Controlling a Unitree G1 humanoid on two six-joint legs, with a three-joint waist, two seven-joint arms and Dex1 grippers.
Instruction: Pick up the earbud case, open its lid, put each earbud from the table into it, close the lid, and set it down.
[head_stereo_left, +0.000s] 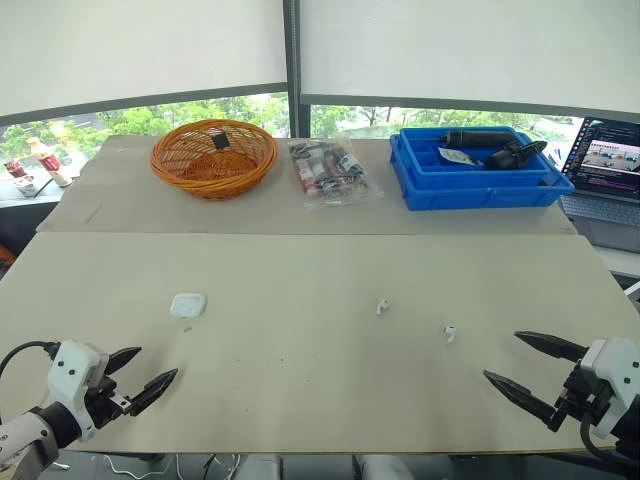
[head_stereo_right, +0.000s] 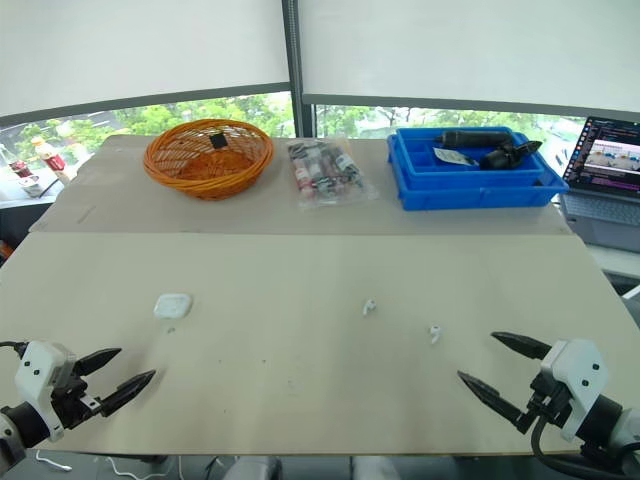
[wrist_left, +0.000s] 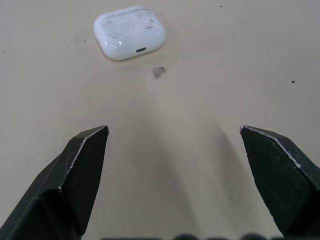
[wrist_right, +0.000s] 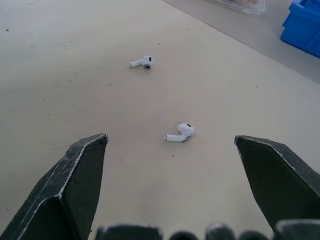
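The white earbud case lies shut on the beige table, left of centre, with its charging port toward my left gripper; it also shows in the left wrist view as the case. My left gripper is open and empty, a little nearer than the case. Two white earbuds lie apart on the table: one earbud near the middle and another earbud to its right; the near earbud and the far earbud show ahead of my right gripper, which is open and empty.
At the back stand a wicker basket, a clear bag of items and a blue bin with tools. A laptop sits at the far right. A small grey speck lies by the case.
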